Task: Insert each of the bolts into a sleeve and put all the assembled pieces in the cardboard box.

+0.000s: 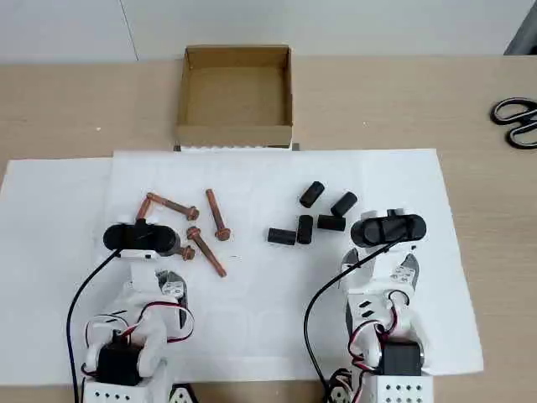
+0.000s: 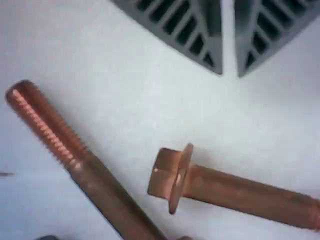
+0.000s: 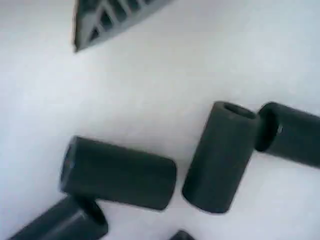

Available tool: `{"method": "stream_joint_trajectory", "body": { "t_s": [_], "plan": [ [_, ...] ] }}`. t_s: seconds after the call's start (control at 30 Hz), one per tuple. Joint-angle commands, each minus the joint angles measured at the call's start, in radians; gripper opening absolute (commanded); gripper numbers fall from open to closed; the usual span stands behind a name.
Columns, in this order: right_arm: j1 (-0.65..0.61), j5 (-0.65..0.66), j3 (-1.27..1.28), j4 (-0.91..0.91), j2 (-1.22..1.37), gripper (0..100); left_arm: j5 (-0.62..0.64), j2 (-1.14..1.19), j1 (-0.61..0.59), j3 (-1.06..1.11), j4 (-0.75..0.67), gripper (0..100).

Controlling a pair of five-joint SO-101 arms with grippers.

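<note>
High view: the cardboard box point(image 1: 235, 134) stands open at the far side of the table point(image 1: 67, 109), its near wall at the far edge of the white paper point(image 1: 268, 319). Nearer the arms than the box, off its left corner, lie five bolts point(image 1: 216, 214), as far as I can count. One has its long axis running almost straight at the box, head away from it. One lies crosswise to that. One is slanted, head toward the box. Two are partly hidden under the left arm point(image 1: 138, 239). Off the box's right corner, five sleeves point(image 1: 281, 237) lie on their sides in a loose cluster, their axes pointing different ways, just ahead of the right arm point(image 1: 388, 228). Scissors point(image 1: 513, 122) lie well off to the box's right.

Left wrist view: the left gripper point(image 2: 229, 70) is drawn almost together, a thin slit between its tips, clamped on nothing and hanging over bare paper. Two bolts lie flat near it, untouched: a flanged bolt point(image 2: 172, 177) and a threaded bolt point(image 2: 75, 150), set at an angle to each other.

Right wrist view: a grey ribbed part of the right gripper point(image 3: 107, 22) hangs over paper, touching nothing; whether it is apart or together I cannot tell. Four sleeves lie flat near it, with the edge of a fifth.
</note>
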Motion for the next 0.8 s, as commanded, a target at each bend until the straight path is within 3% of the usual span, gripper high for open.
{"method": "stream_joint_trajectory", "body": {
  "t_s": [0.0, 0.27, 0.5, 0.77],
  "plan": [
    [0.005, 0.009, 0.006, -0.018, -0.015, 34.7, -0.002, -0.008, 0.003, -0.038, -0.02, 1],
    [0.002, 0.002, -0.002, -0.013, -0.015, 34.8, -0.002, -0.008, 0.003, -0.038, -0.02, 1],
    [-0.008, -0.14, -0.157, 0.073, -0.008, 34.8, -0.002, -0.008, 0.003, -0.038, -0.02, 1],
    [-0.044, -0.046, -0.252, 0.183, -0.012, 34.8, -0.002, -0.008, 0.003, -0.038, -0.02, 1]
  ]
}}
